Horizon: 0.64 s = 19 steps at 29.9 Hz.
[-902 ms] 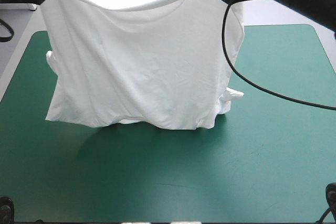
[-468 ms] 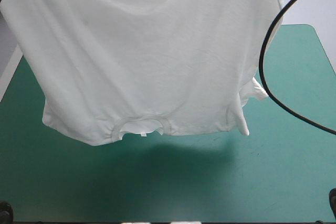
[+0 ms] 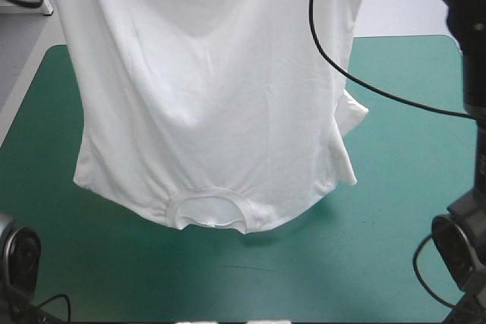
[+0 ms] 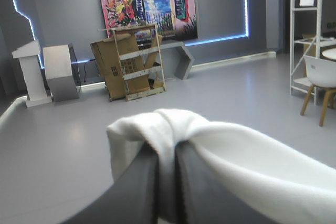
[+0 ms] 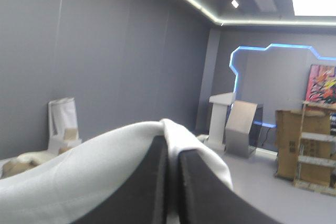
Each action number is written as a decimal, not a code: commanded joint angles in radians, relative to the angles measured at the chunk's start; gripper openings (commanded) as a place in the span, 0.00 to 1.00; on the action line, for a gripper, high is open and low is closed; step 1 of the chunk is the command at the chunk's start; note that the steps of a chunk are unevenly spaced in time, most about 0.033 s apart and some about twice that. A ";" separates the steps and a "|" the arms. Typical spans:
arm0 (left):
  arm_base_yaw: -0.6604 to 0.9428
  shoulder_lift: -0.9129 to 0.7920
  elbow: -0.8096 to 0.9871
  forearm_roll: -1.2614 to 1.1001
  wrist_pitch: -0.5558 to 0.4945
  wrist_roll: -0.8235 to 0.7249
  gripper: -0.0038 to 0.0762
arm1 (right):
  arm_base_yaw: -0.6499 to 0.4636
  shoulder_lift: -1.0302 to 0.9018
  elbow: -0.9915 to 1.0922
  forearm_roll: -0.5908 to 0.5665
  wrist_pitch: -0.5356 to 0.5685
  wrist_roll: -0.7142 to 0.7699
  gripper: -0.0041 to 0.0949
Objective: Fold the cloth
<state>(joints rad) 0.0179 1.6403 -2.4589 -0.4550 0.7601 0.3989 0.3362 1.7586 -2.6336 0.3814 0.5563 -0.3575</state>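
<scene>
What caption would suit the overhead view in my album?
White T-shirt hangs upside down over the teal-green table, collar lowest.

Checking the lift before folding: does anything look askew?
The white short-sleeved T-shirt hangs upside down from the left pincer and right pincer, collar lowest over the teal-green table cover. One sleeve flops out toward the table's right edge; nothing else stands out.

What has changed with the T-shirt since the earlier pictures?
The T-shirt swung toward the near edge of the teal-green cover, and its neckline now shows at the hanging lower end. Unchanged: the left end effector and the right end effector stay shut on it, holding it lifted.
</scene>
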 commanded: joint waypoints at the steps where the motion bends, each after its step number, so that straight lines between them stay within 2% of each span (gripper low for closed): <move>1: 0.000 0.041 -0.015 -0.161 -0.321 0.110 0.07 | 0.002 0.039 -0.017 0.018 -0.339 -0.054 0.02; 4: 0.000 0.065 -0.046 -0.188 -0.370 0.173 0.07 | 0.002 0.073 -0.017 0.061 -0.495 -0.108 0.02; 7: 0.000 0.075 -0.079 -0.166 -0.376 0.194 0.07 | 0.002 0.075 -0.026 0.060 -0.519 -0.160 0.02; 12: 0.000 0.075 -0.106 -0.157 -0.353 0.213 0.07 | -0.001 0.075 -0.081 0.035 -0.428 -0.176 0.02; 15: 0.000 0.091 -0.106 -0.112 -0.290 0.210 0.07 | -0.001 0.077 -0.081 0.002 -0.313 -0.157 0.02; 17: 0.000 0.116 -0.102 -0.112 -0.237 0.206 0.07 | -0.001 0.088 -0.070 -0.078 -0.228 -0.079 0.02; 19: 0.000 0.149 -0.102 -0.112 -0.175 0.195 0.07 | -0.001 0.105 -0.049 -0.194 -0.141 0.061 0.02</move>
<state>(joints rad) 0.0179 1.7862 -2.5435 -0.5607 0.5663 0.6096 0.3362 1.8864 -2.6854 0.3127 0.3617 -0.4331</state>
